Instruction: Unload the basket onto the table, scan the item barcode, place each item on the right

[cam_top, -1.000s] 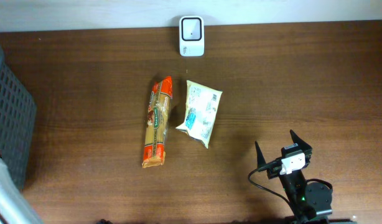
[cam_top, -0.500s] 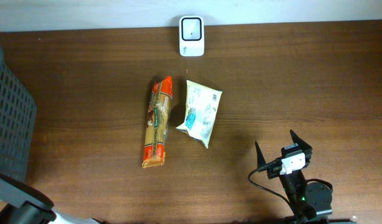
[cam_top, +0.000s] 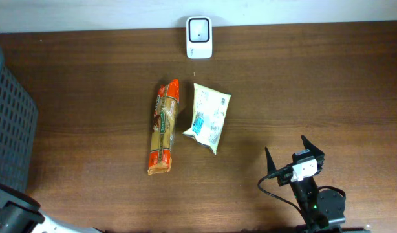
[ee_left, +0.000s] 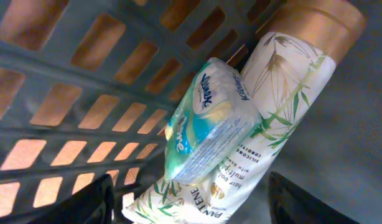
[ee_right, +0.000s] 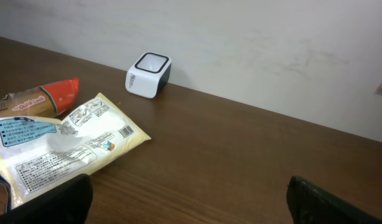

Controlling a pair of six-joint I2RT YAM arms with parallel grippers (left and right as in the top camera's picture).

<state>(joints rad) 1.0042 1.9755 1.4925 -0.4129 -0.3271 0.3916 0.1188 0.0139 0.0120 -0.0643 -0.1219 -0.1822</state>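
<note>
Left tool inside basket, over tissue pack; jaws apart.

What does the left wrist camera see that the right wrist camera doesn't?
Only the left wrist view: the inside of a grey basket, with a tissue pack lying on a bamboo-print bottle.

Only the right wrist view: the brown table, a white scanner, a pale packet with its barcode up, and an orange packet.

Both: just dark fingers at the bottom corners, the left fingers and the right fingers. They share no object.
</note>
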